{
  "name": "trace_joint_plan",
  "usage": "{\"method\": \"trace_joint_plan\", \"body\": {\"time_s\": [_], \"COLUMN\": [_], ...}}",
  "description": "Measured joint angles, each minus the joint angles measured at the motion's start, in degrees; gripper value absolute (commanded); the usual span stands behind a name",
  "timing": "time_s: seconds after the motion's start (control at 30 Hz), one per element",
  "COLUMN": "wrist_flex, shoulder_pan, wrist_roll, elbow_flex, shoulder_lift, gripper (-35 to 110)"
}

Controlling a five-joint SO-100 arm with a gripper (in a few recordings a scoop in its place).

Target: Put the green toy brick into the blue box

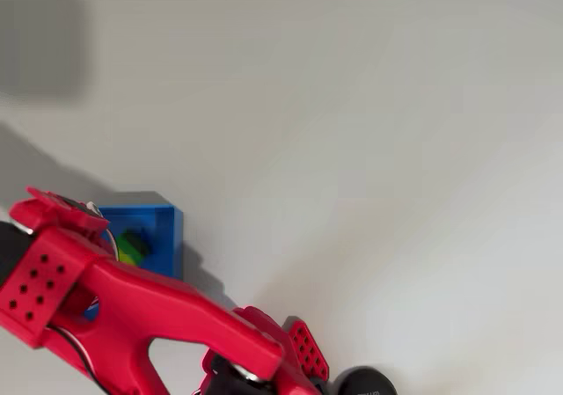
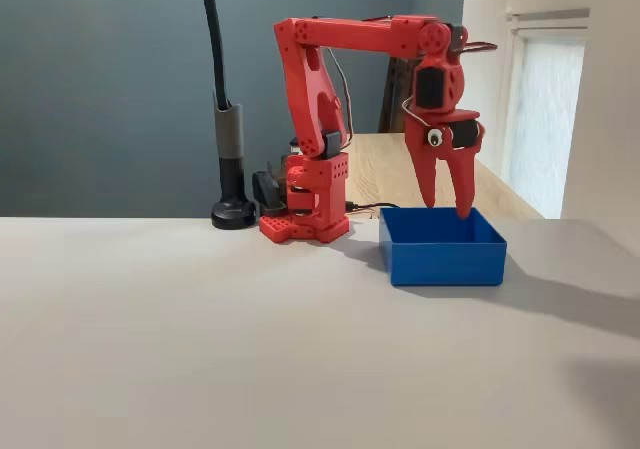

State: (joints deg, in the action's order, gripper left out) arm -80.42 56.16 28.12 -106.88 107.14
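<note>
The brick (image 1: 132, 246) is seen in the overhead view lying inside the box (image 1: 172, 233), on its floor near the middle, partly hidden by the red arm (image 1: 132, 303). In the fixed view the gripper (image 2: 447, 207) is held upright over the box (image 2: 443, 258), its jaws spread apart with nothing between them, the tips just above the rim and inside the box's outline. The task is judged to be all but done.

Little remains to go wrong, but some risk can be named. If the arm is swung away low, a box wall could be caught by a fingertip and the box dragged or tipped, since the box looks light and is not fixed to the worktop (image 2: 200, 349). A straight lift before any sideways move would be the safer course. Whether the brick lies flat or on its side cannot be told.

Behind the box, the arm's base (image 2: 305, 214) is seen, and further left of it a black stand with a round foot (image 2: 235, 212). Both are well apart from the box and block nothing.
</note>
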Motion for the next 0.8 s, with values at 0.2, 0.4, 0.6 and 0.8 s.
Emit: {"method": "trace_joint_plan", "body": {"time_s": [0.2, 0.4, 0.6, 0.8], "wrist_flex": [0.00, 0.00, 1.49, 7.03], "shoulder_pan": [-5.01, -17.75, -35.07, -46.49], "wrist_roll": [-1.14, -5.54, -12.39, -18.28], "elbow_flex": [0.00, 1.05, 3.34, 3.34], "shoulder_lift": [0.00, 0.18, 0.18, 0.70], "gripper": [1, 0, 0, 0]}}
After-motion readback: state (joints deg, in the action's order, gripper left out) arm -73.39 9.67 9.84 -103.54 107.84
